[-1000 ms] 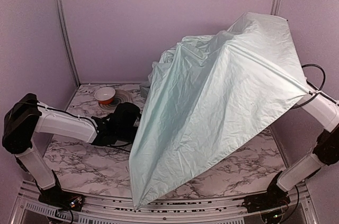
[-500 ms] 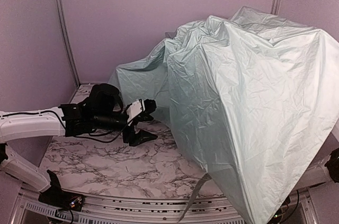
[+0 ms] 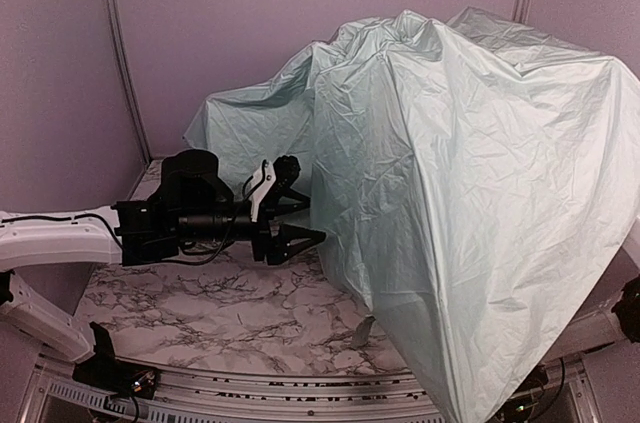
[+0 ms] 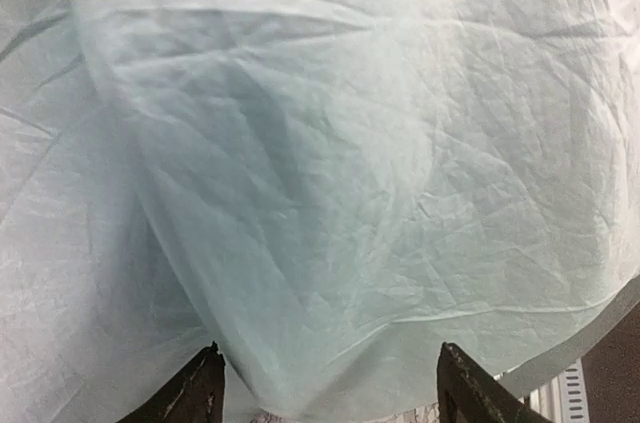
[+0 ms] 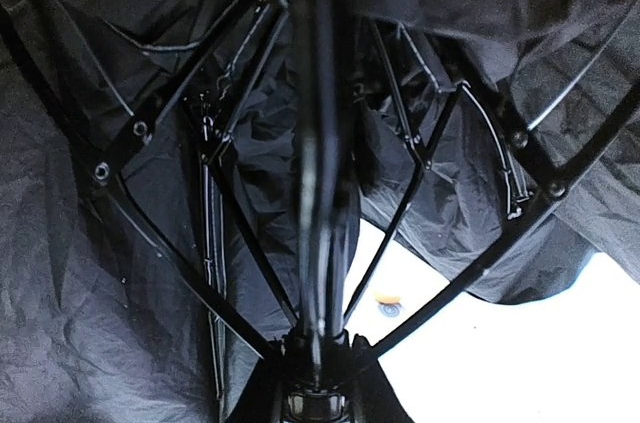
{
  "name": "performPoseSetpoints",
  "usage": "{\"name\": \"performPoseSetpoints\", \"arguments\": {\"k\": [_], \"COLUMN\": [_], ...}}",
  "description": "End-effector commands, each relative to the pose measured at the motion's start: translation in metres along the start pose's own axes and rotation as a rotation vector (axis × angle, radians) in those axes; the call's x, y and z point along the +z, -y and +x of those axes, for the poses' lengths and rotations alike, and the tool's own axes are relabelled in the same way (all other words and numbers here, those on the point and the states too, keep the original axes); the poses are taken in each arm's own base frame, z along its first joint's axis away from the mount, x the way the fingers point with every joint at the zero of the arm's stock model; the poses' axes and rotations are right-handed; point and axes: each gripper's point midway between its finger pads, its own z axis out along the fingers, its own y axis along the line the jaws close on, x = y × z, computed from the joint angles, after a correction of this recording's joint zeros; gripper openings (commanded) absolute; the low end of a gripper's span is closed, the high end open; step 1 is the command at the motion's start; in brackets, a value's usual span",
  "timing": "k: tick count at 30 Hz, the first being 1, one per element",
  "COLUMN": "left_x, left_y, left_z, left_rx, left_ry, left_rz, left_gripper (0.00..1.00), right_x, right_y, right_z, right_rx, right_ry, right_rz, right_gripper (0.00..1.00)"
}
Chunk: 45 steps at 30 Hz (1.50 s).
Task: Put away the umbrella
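Note:
The umbrella's pale mint-green canopy (image 3: pixel 470 173) stands open and crumpled over the right half of the table. A grey strap (image 3: pixel 362 331) hangs from its lower edge. My left gripper (image 3: pixel 305 205) is open, with its tips at the canopy's left edge. In the left wrist view the fabric (image 4: pixel 350 143) fills the frame beyond the spread fingers of the left gripper (image 4: pixel 332 388). My right gripper (image 5: pixel 318 388) is under the canopy, shut on the black shaft (image 5: pixel 315 143) at the hub where the ribs (image 5: pixel 420 203) meet. It is hidden in the top view.
The marble table (image 3: pixel 230 313) shows bare in front of the left arm. A dark joint of the right arm (image 3: pixel 628 308) shows at the right edge. A small orange thing (image 5: pixel 386 298) shows through a gap under the canopy. Purple walls enclose the cell.
The canopy has swung up over the right side, its edge spreading left. My open left gripper has risen to the canopy's edge.

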Motion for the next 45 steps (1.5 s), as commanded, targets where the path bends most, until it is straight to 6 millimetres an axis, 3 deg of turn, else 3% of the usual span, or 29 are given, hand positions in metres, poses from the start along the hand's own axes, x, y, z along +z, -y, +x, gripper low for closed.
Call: {"name": "performPoseSetpoints", "arguments": {"k": [1,7,9,16,25,30,37,42,45], "left_x": [0.003,0.004,0.01,0.021,0.032,0.027,-0.015,-0.032,-0.037], "left_y": [-0.02,-0.041,-0.037,-0.012,0.001,-0.01,-0.027,-0.023,-0.027], "left_z": [-0.012,0.005,0.013,0.022,0.016,-0.001,-0.061,-0.087,-0.088], "left_rx": [0.072,0.083,0.098,0.112,0.068,0.017,-0.039,-0.021,-0.026], "left_ry": [0.041,0.025,0.008,0.004,0.02,0.095,0.327,0.398,0.41], "left_rz": [-0.111,-0.169,-0.129,0.031,0.111,0.046,0.023,0.036,0.016], "left_gripper": [0.71,0.57,0.52,0.48,0.0,0.0,0.0,0.0,0.0], "right_x": [-0.001,-0.001,-0.001,-0.002,-0.001,-0.001,0.0,-0.006,-0.01], "right_y": [-0.001,-0.003,-0.003,-0.002,0.0,0.006,0.004,0.001,0.0], "right_z": [-0.024,-0.021,-0.021,-0.019,-0.011,0.009,0.077,0.08,0.077], "right_rx": [-0.04,-0.029,-0.03,-0.036,-0.019,-0.02,-0.049,-0.049,-0.061], "right_ry": [0.071,0.061,0.058,0.047,0.024,-0.067,-0.406,-0.441,-0.445], "right_rz": [0.009,-0.006,-0.004,0.003,0.014,0.073,0.171,0.186,0.195], "right_gripper": [0.0,0.0,0.0,0.0,0.0,0.0,0.0,0.0,0.0]}}
